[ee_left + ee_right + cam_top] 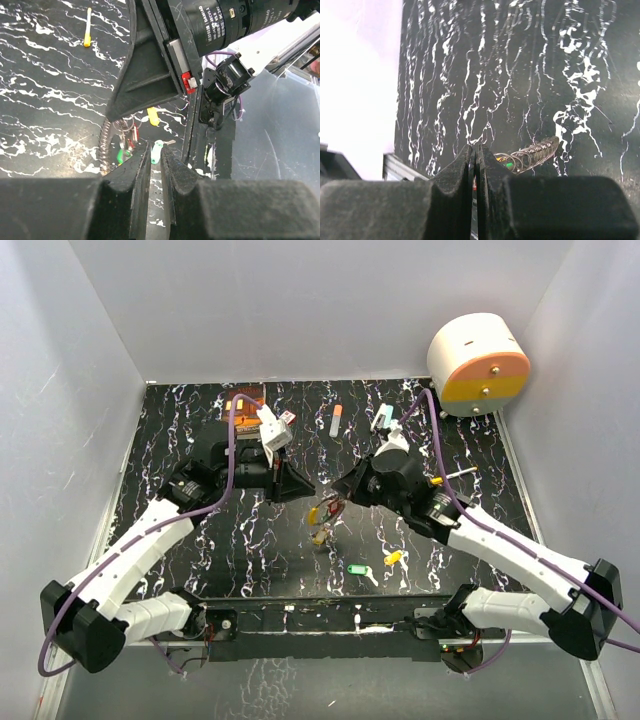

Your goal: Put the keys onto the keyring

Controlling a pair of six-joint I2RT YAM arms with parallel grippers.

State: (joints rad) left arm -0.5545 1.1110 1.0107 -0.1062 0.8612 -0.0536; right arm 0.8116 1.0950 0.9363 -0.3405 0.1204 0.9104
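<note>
Right claw (338, 492): clenched, apparently on the keyring (324, 512), which hangs from its tip at mid-table.
Left claw (303, 487): fingers almost together with only a slit between, nothing in it; just left of the ring.
Loose keys: green key (358, 570) and yellow key (392, 559) lie nearer, right of centre, off the ring.
Risk, grip: the thin pinch may let the ring swing or drop.
Risk, contact: the claw tips are close and could collide.
Risk, pickup: the flat keys may skid.

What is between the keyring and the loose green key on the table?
Nothing. The top view shows only bare black table between the keyring and the green key.
</note>
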